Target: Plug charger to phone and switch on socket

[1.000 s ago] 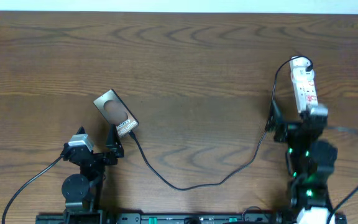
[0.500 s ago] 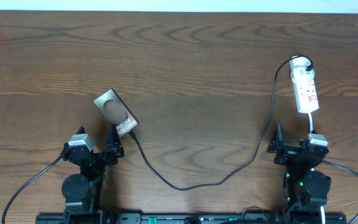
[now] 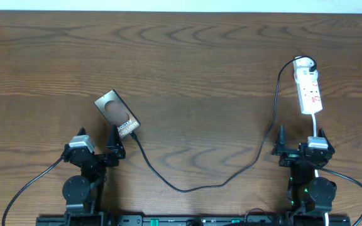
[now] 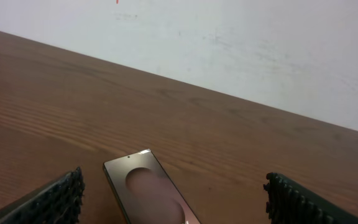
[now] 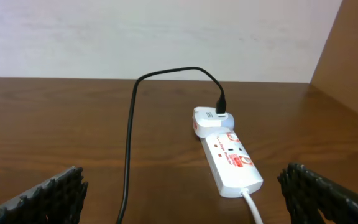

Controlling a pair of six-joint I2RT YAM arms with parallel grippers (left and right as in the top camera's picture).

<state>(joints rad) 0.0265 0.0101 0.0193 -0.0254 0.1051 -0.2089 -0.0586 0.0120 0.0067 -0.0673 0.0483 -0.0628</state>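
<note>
Phone with white lettering ("Galaxy" legible overhead)

Dark brown wooden table fills the overhead view, grain running sideways. White wall behind it, and 1 brown panel standing at the right edge.

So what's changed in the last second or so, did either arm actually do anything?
The right pincer pulled back toward its base. A second ago it was over the near end of the socket; now it sits short of it, open and holding nothing. The left pincer, the phone, the charger and the socket itself stayed where they were.
</note>
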